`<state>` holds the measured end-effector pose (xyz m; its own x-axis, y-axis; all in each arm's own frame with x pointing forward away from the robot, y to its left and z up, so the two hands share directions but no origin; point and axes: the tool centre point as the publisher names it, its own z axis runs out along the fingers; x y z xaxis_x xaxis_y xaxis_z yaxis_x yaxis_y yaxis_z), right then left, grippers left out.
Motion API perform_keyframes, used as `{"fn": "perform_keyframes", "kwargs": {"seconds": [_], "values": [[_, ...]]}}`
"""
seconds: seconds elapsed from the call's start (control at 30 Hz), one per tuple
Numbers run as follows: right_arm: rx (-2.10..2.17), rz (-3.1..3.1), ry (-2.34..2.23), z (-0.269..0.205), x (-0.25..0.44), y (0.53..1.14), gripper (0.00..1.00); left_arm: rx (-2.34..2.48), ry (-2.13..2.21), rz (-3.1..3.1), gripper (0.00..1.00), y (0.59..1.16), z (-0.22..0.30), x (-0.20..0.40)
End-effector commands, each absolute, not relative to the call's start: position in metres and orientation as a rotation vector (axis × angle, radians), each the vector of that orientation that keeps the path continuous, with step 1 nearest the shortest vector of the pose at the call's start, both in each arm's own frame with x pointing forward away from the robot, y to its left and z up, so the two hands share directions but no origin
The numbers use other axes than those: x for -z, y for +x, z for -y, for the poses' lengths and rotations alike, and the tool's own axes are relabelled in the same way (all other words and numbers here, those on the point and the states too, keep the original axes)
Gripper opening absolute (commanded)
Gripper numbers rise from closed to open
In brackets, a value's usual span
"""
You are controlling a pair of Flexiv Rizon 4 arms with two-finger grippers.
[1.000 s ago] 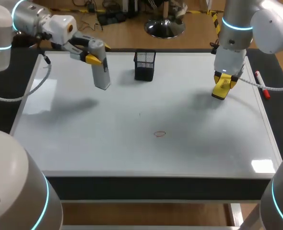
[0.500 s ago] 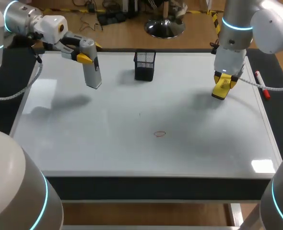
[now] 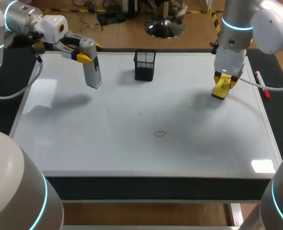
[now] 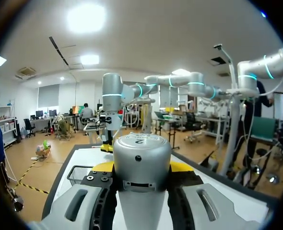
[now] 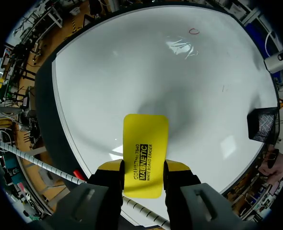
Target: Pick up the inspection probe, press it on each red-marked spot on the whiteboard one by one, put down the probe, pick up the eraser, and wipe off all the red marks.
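Within right gripper (image 5: 144,168), yellow eraser (image 5: 145,139); black print (image 5: 144,162) on face.

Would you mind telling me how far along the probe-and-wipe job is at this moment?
Done: the eraser is up, clamped in the right gripper. In hand: the left gripper holds the probe above the whiteboard, not yet put down. Left: one red mark is unwiped; whether it has been pressed cannot be told.
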<state>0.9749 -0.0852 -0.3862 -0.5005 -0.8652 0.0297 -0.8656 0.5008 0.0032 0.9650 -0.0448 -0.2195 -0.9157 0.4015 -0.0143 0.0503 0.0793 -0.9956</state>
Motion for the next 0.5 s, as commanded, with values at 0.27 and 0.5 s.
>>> {"fn": "perform_keyframes", "kwargs": {"seconds": [0.27, 0.5], "values": [[-0.024, 2.694, 1.557, 0.086, 0.385, 0.975, 0.00, -1.914, -0.455, 2.092, 0.00, 0.966, 0.045, 0.219], [-0.102, 2.663, 1.577, 0.080, 0.381, 0.959, 0.00, -1.914, -0.455, 2.092, 0.00, 0.966, 0.045, 0.219]]}}
